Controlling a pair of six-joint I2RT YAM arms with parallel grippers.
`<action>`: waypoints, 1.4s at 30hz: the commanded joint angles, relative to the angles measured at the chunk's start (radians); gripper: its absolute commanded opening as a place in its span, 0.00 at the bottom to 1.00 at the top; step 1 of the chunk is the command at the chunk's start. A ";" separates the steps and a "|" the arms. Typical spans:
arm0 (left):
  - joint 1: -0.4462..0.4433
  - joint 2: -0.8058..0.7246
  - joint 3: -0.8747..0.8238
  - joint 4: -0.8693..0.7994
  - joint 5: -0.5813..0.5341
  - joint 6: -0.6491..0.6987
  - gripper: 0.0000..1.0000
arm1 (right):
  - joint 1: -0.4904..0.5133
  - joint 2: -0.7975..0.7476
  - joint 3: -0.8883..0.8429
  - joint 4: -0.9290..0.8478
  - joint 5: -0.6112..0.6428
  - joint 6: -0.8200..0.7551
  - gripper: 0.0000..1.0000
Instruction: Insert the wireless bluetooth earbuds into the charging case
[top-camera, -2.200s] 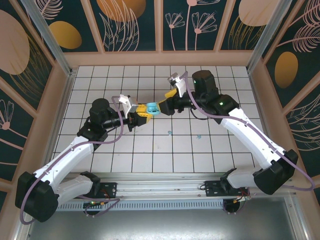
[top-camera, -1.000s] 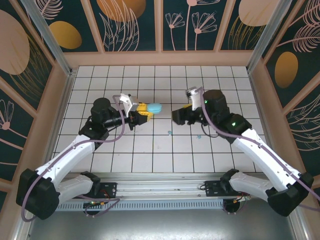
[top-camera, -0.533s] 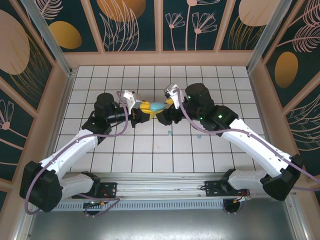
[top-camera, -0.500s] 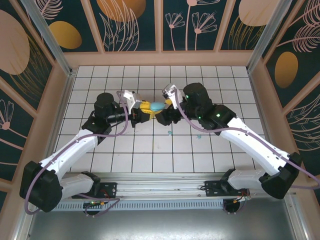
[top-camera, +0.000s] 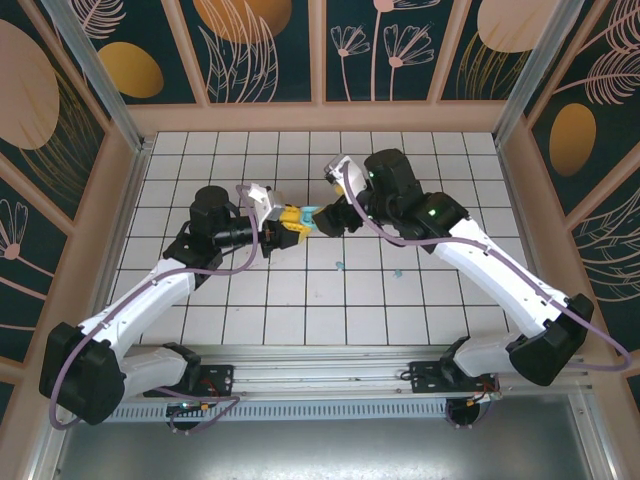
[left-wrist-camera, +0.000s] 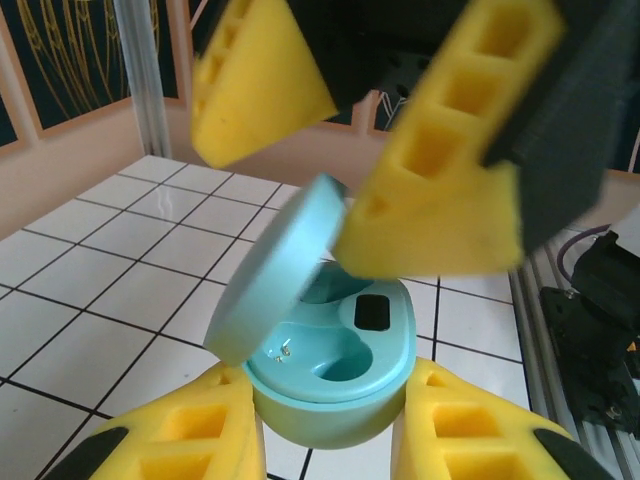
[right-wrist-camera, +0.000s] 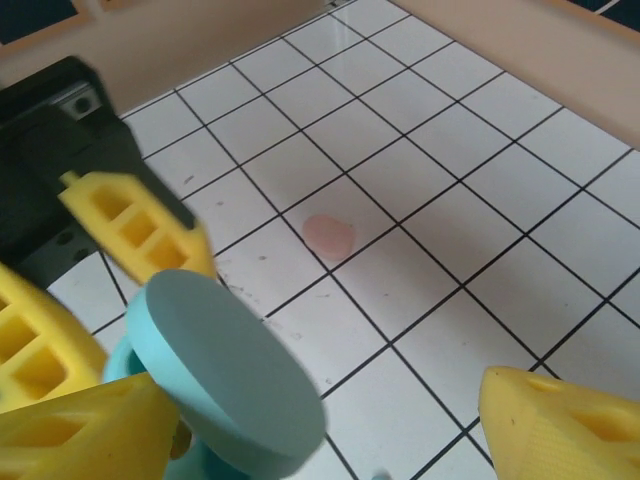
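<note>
My left gripper (top-camera: 287, 223) is shut on the base of the teal charging case (left-wrist-camera: 335, 385), holding it off the floor between its yellow fingers (left-wrist-camera: 205, 435). The lid (left-wrist-camera: 272, 272) stands half raised, and both wells inside are empty. My right gripper (top-camera: 326, 216) is open, its yellow fingers (left-wrist-camera: 445, 190) on either side of the lid (right-wrist-camera: 230, 375), one pad against the lid's inner side. Two teal earbuds (top-camera: 340, 266) (top-camera: 398, 271) lie on the white tiles in front of the grippers.
A small pale pink oval reflection shows on the tiles beyond the case. Tan walls (top-camera: 320, 118) enclose the tiled floor on three sides. Open tiles stretch along the near side, ahead of the arm bases.
A second ago my right gripper hung apart to the right; it has moved left to the case. The lid, flat then, is now tilted up. My left gripper has kept its hold.
</note>
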 joint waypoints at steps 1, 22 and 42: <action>-0.005 -0.022 0.016 0.003 0.040 0.027 0.00 | -0.028 0.007 0.032 -0.002 -0.053 0.001 0.79; -0.005 -0.066 -0.016 0.029 0.072 0.072 0.00 | -0.180 0.090 0.051 -0.013 -0.294 0.152 0.66; -0.007 -0.068 -0.033 0.062 0.020 0.041 0.00 | -0.179 0.079 0.089 -0.036 -0.453 0.178 0.72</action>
